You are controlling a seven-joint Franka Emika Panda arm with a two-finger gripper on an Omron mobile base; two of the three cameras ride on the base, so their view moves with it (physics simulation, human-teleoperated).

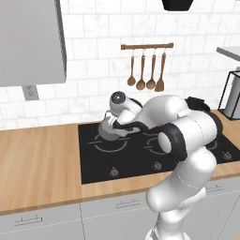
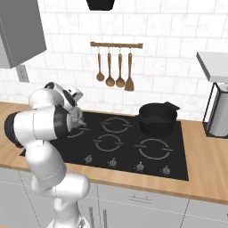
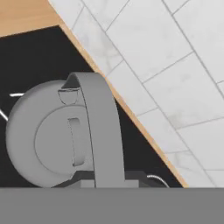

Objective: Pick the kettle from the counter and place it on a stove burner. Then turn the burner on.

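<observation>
Kettle (image 3: 52, 135), upright on the stove's (image 1: 93, 164) rear-left burner, handle arching lengthwise over the lid; fingers' state could not be told.

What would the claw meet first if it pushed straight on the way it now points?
The kettle: the hand view looks straight down onto its lid, with the handle running up between the claw tips. Beneath it lies the black stove top. Whether the kettle already rests there is unclear.

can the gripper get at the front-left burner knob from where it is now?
Probably yes. The gripper sits at the kettle on the back-left burner; the front-left knob lies bare on the stove's front strip with nothing over it. Fingers' hold on the handle is hidden.
</observation>
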